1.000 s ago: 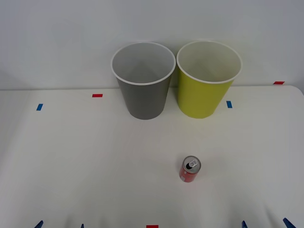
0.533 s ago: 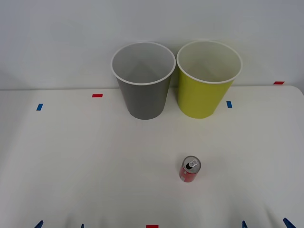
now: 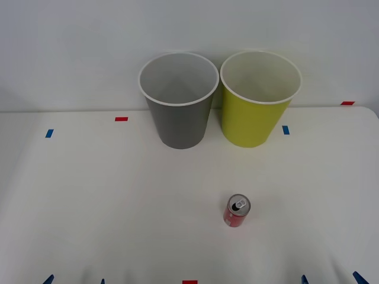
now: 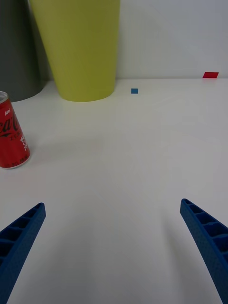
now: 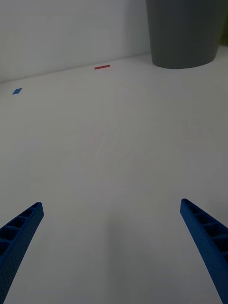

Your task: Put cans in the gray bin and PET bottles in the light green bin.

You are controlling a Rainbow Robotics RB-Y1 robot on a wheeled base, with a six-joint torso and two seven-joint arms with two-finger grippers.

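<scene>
A small red can with a silver top stands upright on the white table, in front of the two bins; it also shows in the right wrist view. The gray bin stands at the back, centre-left, its side also seen from the left wrist. Beside it on the right stands the light green bin. My right gripper is open at the table's near right edge, the can off to its side. At the near left edge my left gripper is open over bare table.
Small red tape marks and blue tape marks lie flat on the table. A pale wall rises behind the bins.
</scene>
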